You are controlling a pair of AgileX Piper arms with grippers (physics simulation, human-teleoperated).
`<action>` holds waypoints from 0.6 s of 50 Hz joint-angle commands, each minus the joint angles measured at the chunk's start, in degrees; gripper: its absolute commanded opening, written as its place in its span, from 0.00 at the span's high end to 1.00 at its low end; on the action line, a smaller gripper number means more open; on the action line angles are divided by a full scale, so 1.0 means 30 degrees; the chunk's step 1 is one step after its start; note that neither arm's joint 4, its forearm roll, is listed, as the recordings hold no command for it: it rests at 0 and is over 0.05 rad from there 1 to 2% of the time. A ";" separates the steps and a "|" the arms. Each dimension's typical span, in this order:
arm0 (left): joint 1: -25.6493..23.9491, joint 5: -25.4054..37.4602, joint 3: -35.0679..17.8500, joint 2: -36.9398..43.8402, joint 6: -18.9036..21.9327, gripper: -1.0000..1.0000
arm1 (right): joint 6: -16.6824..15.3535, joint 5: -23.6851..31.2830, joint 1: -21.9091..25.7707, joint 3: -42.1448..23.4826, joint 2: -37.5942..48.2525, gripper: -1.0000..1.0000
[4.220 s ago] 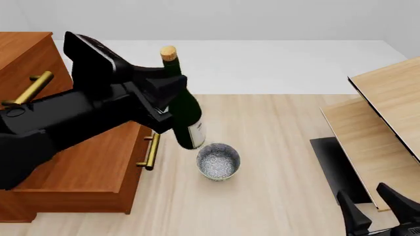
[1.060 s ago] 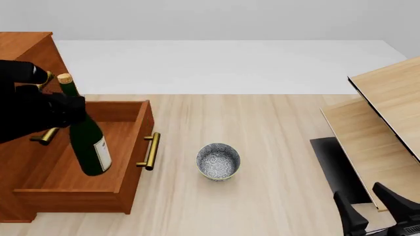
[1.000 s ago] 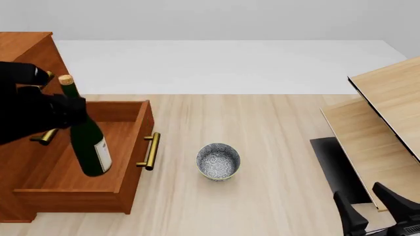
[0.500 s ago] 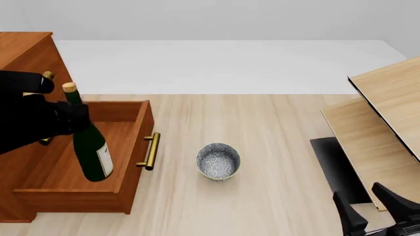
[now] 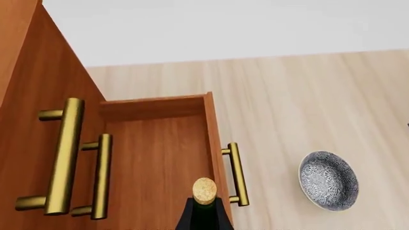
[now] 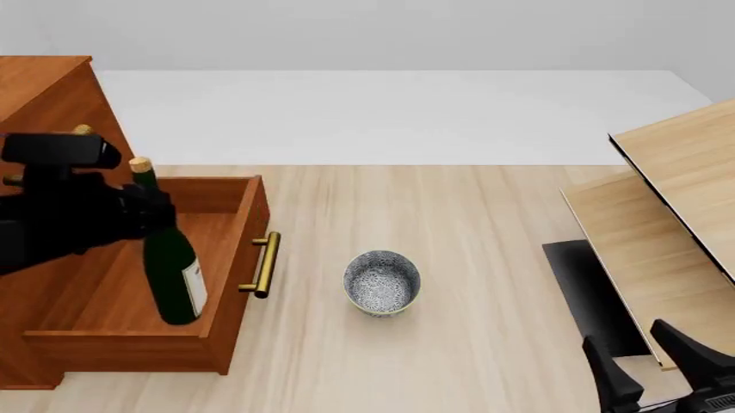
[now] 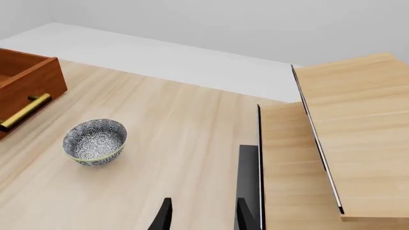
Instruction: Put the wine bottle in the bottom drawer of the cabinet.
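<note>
Over the large reddish-brown wooden cabinet [image 6: 46, 95], its deep bottom drawer [image 6: 138, 284] stands pulled open to receive the tall dark green glass wine bottle [image 6: 172, 271], held near-upright inside by the left end effector [image 6: 144, 215], closed around its neck. Right end effector [image 6: 649, 366] idles open, empty.

A pale wood-grain table [image 6: 483, 249] fills the near ground, giving way at its far edge to a plain white floor [image 6: 391, 112] and a flat grey wall [image 6: 367, 34]. At right stands light-wood furniture [image 6: 666, 215] on a black base [image 6: 580, 297]. Lighting is soft and even.
</note>
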 commanded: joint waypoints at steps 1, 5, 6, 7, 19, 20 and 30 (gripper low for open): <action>-0.0208 -0.0135 0.0051 0.0507 0.0010 1.00 | 0.0023 0.0067 -0.0024 0.0000 -0.0101 0.00; -0.0143 -0.0194 0.0137 0.0510 0.0303 1.00 | 0.0012 -0.0014 -0.0038 0.0000 -0.0006 0.00; -0.0320 -0.0166 0.0126 0.0532 -0.0080 1.00 | 0.0010 0.0043 -0.0017 0.0000 -0.0074 0.00; -0.0093 -0.0148 0.0115 0.0514 0.0146 1.00 | 0.0006 0.0009 -0.0017 0.0000 -0.0022 0.00; -0.0281 -0.0314 0.0295 0.0786 0.0174 1.00 | 0.0007 0.0030 -0.0014 0.0000 -0.0050 0.00; -0.0384 -0.0299 0.0329 0.0895 -0.0361 1.00 | -0.0015 -0.0022 -0.0053 0.0000 0.0017 0.00; -0.0623 -0.0383 0.0381 0.1236 -0.0318 1.00 | -0.0017 -0.0160 -0.0025 0.0000 0.0143 0.00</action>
